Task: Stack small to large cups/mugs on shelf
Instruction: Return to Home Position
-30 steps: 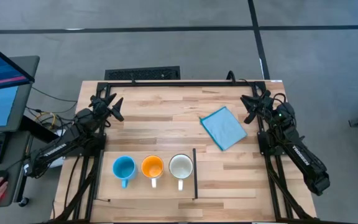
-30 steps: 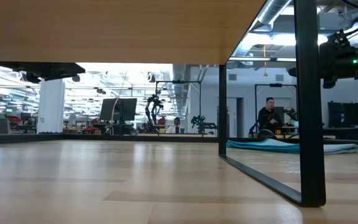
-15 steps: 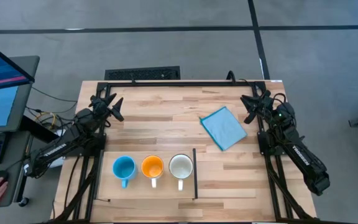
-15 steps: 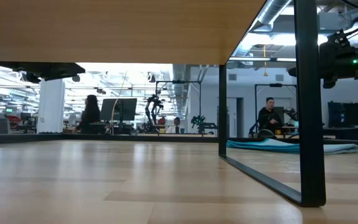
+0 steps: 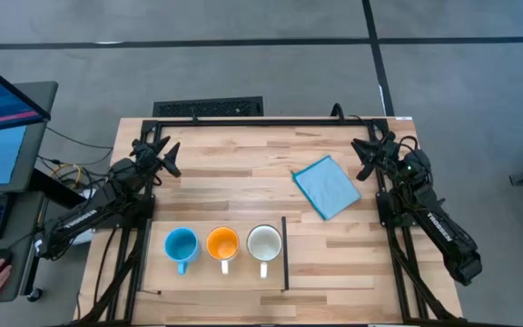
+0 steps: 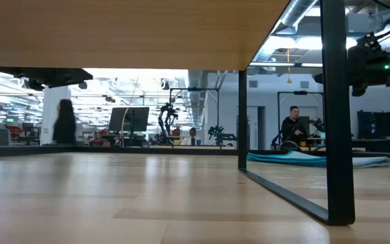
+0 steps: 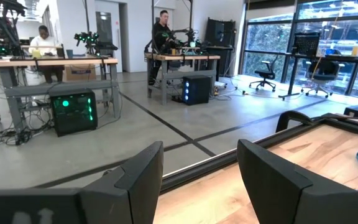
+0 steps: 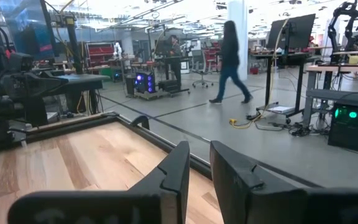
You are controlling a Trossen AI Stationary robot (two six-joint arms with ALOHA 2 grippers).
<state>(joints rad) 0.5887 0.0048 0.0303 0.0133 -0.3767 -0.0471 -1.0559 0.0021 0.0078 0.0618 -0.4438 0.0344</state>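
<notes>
While both arms rest at the back, three mugs line the shelf

As seen from above, the blue mug (image 5: 181,245), orange mug (image 5: 222,243) and white mug (image 5: 263,242) stand upright in one row on the shelf (image 5: 202,280), close but not touching. Blue is at the left, orange is in the middle, and white is just beside the black strip (image 5: 284,254). All handles point to the table's near edge. A light-blue cloth (image 5: 326,186) lies flat on the table (image 5: 234,182), well apart from the mugs, toward the right arm. Left end effector (image 5: 164,156) is at the back left corner, fingers (image 7: 138,180) wide apart and empty. Right end effector (image 5: 363,154) is at the back right, fingers (image 8: 173,171) empty with a narrow gap between them.
</notes>
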